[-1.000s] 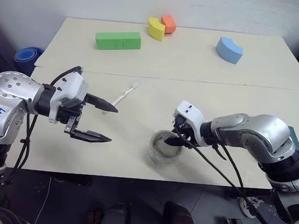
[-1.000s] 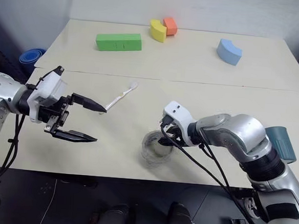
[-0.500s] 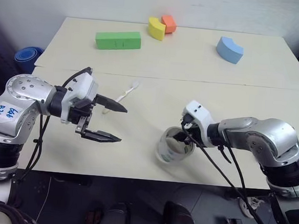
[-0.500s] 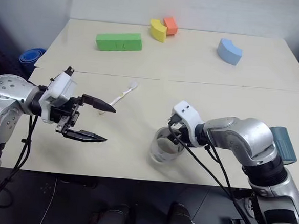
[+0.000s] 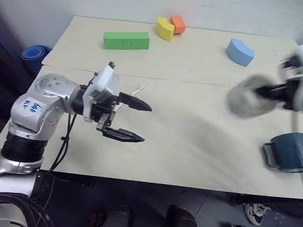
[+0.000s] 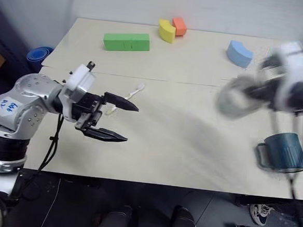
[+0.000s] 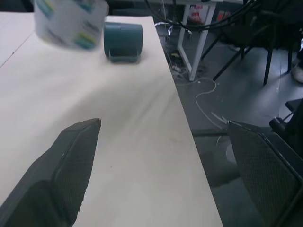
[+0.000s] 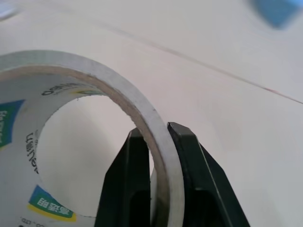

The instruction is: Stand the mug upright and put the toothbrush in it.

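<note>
The mug point(image 5: 292, 152) stands upright; the toothbrush point(image 5: 137, 88) lies unplaced. Right gripper point(image 8: 158, 142) pinches the tape roll point(image 8: 71, 137); left gripper point(image 5: 135, 123) gapes empty.

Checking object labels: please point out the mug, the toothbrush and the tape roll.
mug point(image 6: 283, 152), right eye view, ribbed side wall.
toothbrush point(image 5: 139, 86), left eye view, bristle head.
tape roll point(image 8: 156, 127), right wrist view, rim above the fingers.

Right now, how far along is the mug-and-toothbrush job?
Done: nothing of the job itself. The mug lies on its side near the table's right edge, and the toothbrush lies on the table behind the left tool. In hand: the right tool is shut on the tape roll, carrying it above the table; the left tool is open and empty. Left: standing the mug upright, then putting the toothbrush in.
</note>
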